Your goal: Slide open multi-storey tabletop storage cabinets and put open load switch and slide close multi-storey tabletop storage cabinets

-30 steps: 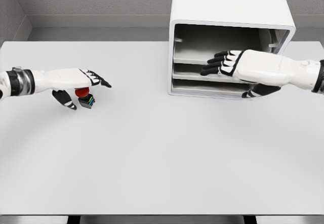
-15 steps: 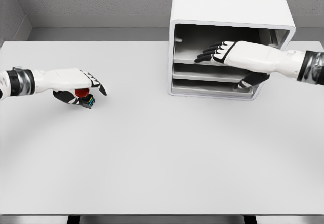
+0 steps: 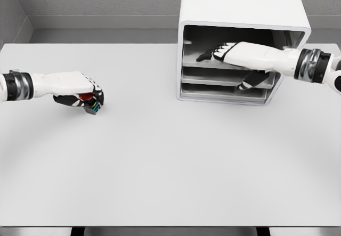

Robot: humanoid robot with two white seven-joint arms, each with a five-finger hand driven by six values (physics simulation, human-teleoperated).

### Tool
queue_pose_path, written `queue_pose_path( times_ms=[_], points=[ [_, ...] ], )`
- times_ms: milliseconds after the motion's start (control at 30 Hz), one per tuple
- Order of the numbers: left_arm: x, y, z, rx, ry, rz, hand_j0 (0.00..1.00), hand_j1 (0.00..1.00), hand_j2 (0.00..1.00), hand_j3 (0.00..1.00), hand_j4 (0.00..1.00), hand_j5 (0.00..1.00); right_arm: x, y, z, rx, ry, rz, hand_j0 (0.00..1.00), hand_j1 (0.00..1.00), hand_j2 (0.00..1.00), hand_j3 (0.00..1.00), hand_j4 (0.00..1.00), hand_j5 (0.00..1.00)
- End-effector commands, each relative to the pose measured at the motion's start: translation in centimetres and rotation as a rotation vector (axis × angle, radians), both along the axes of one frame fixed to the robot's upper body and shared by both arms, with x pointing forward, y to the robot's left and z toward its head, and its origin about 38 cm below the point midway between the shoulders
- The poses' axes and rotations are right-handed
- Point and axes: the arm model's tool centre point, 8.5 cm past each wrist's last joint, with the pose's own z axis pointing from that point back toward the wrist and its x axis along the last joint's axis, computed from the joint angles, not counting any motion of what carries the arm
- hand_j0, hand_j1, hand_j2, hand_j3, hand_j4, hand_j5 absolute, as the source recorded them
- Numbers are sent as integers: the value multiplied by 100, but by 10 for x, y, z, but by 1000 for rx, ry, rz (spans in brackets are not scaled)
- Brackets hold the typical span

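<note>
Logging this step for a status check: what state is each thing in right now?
White multi-storey tabletop storage cabinet: upright at the table's back, front open, shelves exposed.
Small load switch with red button: on the white table, wrapped by fingers.
Left robot hand: curled around the switch.
Right robot hand: fingers extended, reaching into the cabinet's upper level.

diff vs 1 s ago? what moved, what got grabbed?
The left hand closed its fingers around the load switch, which it only hovered over before. The right hand pushed up and deeper into the storage cabinet, fingers now over the top tray. The cabinet, the switch's spot and the table are unchanged.
</note>
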Motion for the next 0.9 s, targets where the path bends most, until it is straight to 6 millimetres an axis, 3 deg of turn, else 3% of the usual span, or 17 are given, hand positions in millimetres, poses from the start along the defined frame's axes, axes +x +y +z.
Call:
queue_pose_path(
  times_ms=[0,300,433,533,867],
  points=[
    [0,0,1,-3,-1,1,40,40,40,40,40,40,10,-7,-14,11,45,-47,100,100,100,100,100,100],
    [-5,1,11,7,-21,-17,34,34,34,34,34,34,19,-6,-23,-11,61,-74,100,100,100,100,100,100],
    [-16,7,29,12,-44,-42,32,32,32,32,32,32,20,-5,-26,-24,77,-92,100,100,100,100,100,100],
    [-35,-2,42,11,-50,-112,32,32,32,32,32,32,22,-6,-27,-41,77,-109,100,100,100,100,100,100],
    [-55,-15,52,27,-68,-191,32,32,32,32,32,32,24,-9,-29,-73,68,-129,100,100,100,100,100,100]
  ],
)
